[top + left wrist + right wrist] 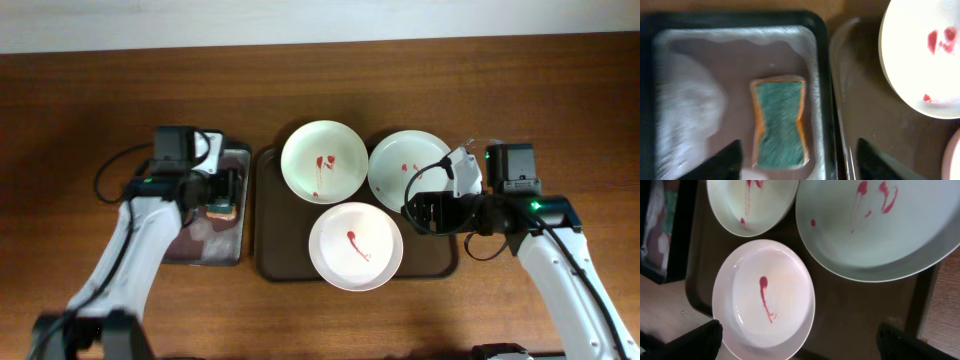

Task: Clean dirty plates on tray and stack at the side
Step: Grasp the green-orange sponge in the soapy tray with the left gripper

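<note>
L gripper (pixel 800 162) fingertips sit low in the wrist view, spread wide either side of sponge (pixel 779 122), not touching it; jaws apart, nothing held. Sponge has a green top w/ orange edge and lies flat in black tray (pixel 822 60), white foam (pixel 685 110) beside it. Black tray sits just left of brown tray (pixel 268 235) on wood table (pixel 100 90). Brown tray holds back-left plate (pixel 323 160), back-right plate (pixel 405 168) and front plate (pixel 355 245), the last nearest the robot. All 3 carry red sauce marks (pixel 765 297). Rims lie close; can't tell if they touch. R gripper (pixel 800 340) jaws are also spread wide and empty, over brown tray's right part by front & back-right plates.
</note>
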